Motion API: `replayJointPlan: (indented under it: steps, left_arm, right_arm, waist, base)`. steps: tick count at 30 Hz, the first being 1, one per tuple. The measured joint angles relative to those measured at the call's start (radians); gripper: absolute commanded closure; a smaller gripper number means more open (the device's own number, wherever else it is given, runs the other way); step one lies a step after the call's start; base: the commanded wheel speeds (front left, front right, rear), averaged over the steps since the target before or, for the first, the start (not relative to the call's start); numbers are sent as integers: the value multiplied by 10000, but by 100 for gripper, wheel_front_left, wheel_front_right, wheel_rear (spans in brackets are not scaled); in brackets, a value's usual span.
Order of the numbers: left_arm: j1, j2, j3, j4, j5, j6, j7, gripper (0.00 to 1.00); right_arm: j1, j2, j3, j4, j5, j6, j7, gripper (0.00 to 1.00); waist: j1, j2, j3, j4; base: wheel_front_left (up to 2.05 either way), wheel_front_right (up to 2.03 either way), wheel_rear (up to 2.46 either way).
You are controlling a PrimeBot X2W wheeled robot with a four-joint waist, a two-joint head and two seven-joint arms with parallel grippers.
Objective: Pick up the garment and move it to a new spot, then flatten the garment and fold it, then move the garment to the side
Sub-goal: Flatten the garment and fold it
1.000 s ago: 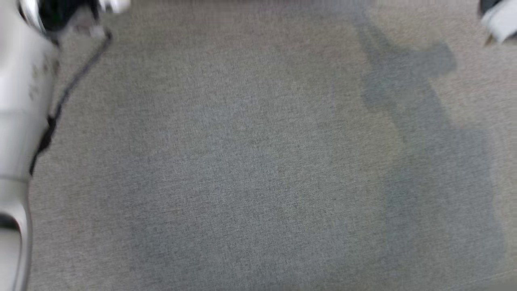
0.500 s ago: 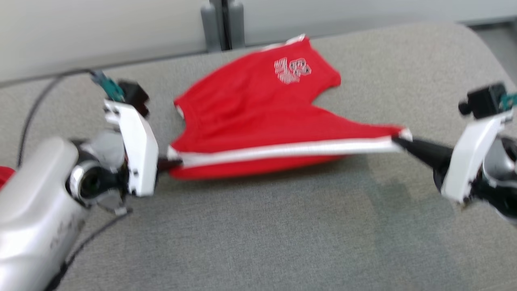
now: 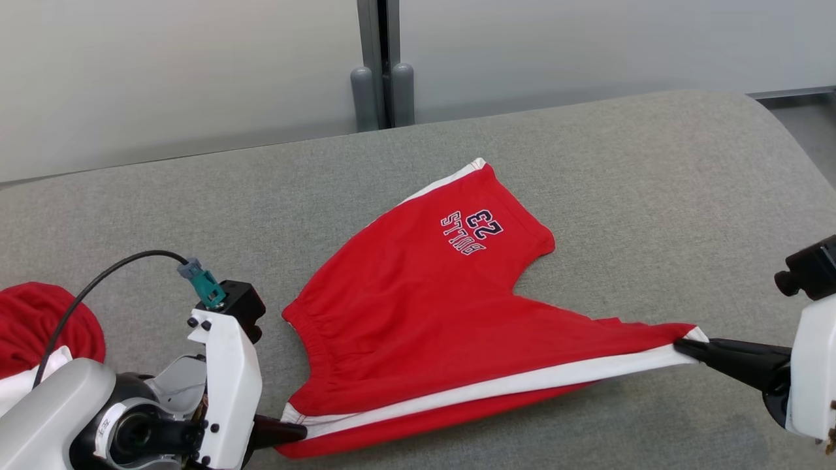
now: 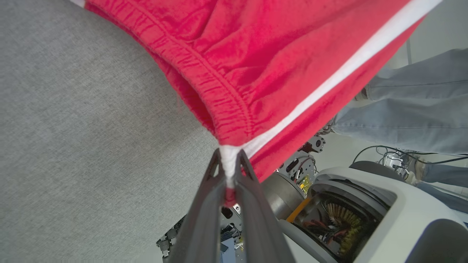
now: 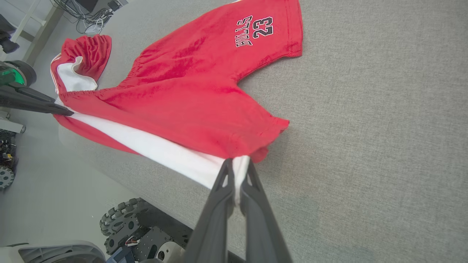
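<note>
**Flattening step: both stripe ends pinched**

Head view: the red knit shorts with a white side stripe [image 3: 424, 307] lie at frame centre on the grey fabric-covered table [image 3: 653, 163]. The near striped edge is lifted and stretched. The left gripper [image 3: 297, 431], lower left, pinches the waistband corner. The right gripper [image 3: 682, 344], lower right, pinches the leg-hem corner.

Left wrist view: at frame centre, the fingers [image 4: 208, 190] are pressed together on the stripe end below the elastic waistband.

Right wrist view: at lower centre, the fingers [image 5: 219, 193] are clamped on the stripe at the hem. The printed leg rests flat at upper centre.

Procedure: hold both ends level, apply even tension, and lower them together so the fabric lands uncreased. Over-pulling risks slipping these thin pinches.
</note>
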Motion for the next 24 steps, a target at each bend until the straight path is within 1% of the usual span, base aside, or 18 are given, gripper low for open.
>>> replayJointPlan:
  steps: [4,9,13,17,20,24]
  left_arm:
    - [-115,119,77,-485,-128,407,397,100]
    - [-1382,-71,267,-341,-343,848,1187,100]
    - [-2652,-259,299,10,-336,1114,1933,100]
    - [-3911,-608,462,474,-230,1304,2226,100]
    - [-4673,-832,483,853,-79,1392,2389,100]
    - [-5281,-1003,385,1177,42,1394,2661,100]
  right_arm:
    - [-207,-236,-265,-73,144,2,230,100]
    - [-1158,-138,-754,291,374,4,805,100]
    - [-2000,224,-1097,754,675,2,1427,100]
    - [-3000,541,-1434,1465,784,2,2004,100]
    - [-3725,894,-1620,2115,888,4,2460,100]
    - [-4568,1467,-1760,3026,966,4,3035,100]
  waist:
    - [0,0,372,-9]
    - [0,0,1126,73]
    - [0,0,1889,212]
    - [0,0,2686,401]
    - [0,0,3245,582]
    - [0,0,3838,892]
  base:
    - [0,0,0]
    - [0,0,0]
    - [0,0,0]
    - [0,0,0]
    - [0,0,0]
    - [0,0,0]
